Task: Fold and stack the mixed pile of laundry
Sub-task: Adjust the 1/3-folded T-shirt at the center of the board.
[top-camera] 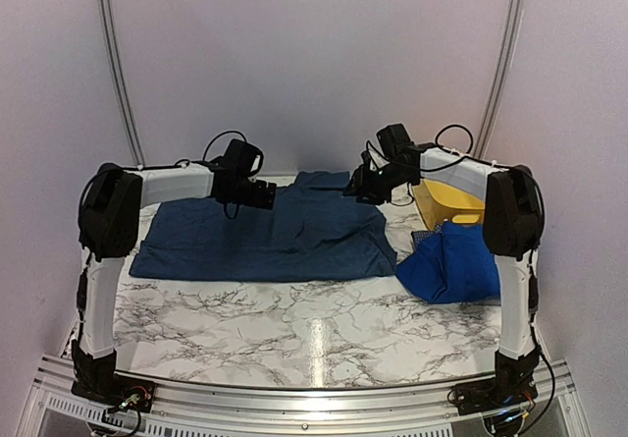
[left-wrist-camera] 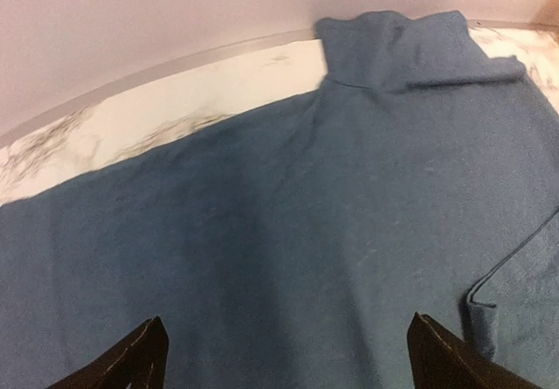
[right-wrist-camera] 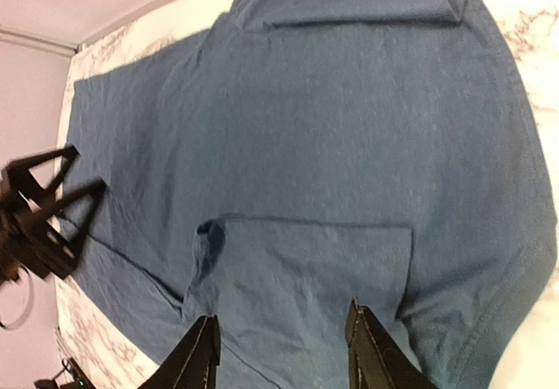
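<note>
A large dark denim-blue garment (top-camera: 275,236) lies spread flat across the back of the marble table, with a sleeve folded in over its body (right-wrist-camera: 306,267). My left gripper (top-camera: 257,193) hovers over its left part with the jaws wide apart and only cloth (left-wrist-camera: 288,214) below them; its midpoint is (left-wrist-camera: 285,319). My right gripper (top-camera: 358,187) hangs over the garment's right end, open above the folded sleeve, midpoint (right-wrist-camera: 281,312), with nothing between its fingers. A bright royal-blue garment (top-camera: 451,265) lies crumpled at the right. A bit of fine-checked cloth (top-camera: 422,234) peeks out behind it.
A yellow plastic tub (top-camera: 453,201) stands at the back right, just behind the royal-blue garment. The back wall runs close behind the denim garment's collar (left-wrist-camera: 393,44). Bare marble (top-camera: 294,329) stretches across the front of the table.
</note>
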Available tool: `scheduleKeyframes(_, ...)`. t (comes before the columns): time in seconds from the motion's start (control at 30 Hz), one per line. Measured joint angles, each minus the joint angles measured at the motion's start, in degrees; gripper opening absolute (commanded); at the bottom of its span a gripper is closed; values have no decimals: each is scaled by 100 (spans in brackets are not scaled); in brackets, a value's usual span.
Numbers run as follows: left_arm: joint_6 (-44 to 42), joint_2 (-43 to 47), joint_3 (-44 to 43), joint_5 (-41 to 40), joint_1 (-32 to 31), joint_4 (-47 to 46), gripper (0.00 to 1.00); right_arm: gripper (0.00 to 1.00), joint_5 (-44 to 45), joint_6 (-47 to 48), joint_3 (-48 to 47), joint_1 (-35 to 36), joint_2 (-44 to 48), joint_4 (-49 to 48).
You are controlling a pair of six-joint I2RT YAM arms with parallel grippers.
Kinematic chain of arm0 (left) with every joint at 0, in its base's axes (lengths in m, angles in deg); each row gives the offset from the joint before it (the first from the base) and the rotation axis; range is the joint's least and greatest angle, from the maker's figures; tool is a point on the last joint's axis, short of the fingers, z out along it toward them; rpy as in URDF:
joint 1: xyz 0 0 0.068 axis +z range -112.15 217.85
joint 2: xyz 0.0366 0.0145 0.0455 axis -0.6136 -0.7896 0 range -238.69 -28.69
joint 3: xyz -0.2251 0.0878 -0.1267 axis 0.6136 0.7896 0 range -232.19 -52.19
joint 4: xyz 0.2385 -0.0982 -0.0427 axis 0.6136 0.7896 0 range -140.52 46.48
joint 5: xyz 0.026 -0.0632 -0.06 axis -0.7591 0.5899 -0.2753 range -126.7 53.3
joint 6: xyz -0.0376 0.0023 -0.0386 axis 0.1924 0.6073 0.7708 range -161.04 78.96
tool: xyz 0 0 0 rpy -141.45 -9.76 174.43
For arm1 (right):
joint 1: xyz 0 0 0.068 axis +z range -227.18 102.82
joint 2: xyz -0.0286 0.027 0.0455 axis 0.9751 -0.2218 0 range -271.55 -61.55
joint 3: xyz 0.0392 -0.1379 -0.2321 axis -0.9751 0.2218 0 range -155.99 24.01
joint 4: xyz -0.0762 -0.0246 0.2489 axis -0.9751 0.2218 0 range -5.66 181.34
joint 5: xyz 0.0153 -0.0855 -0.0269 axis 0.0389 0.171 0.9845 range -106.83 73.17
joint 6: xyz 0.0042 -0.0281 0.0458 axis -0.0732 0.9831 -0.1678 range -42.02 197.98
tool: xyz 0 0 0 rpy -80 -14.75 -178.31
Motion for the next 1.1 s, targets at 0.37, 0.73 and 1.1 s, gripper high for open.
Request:
scheduleKeyframes(0.37, 590, 984, 815, 1530, 258, 138, 81, 36, -111, 463, 1982, 286, 811, -26)
scheduleKeyframes(0.73, 953, -415, -245, 2347, -479, 186, 74, 36, -48, 413, 3215, 369, 1176, -103)
scheduleKeyframes(1.1, 1215, -988, -848, 2107, -398, 389, 26, 35, -39, 415, 3217, 387, 1176, -120)
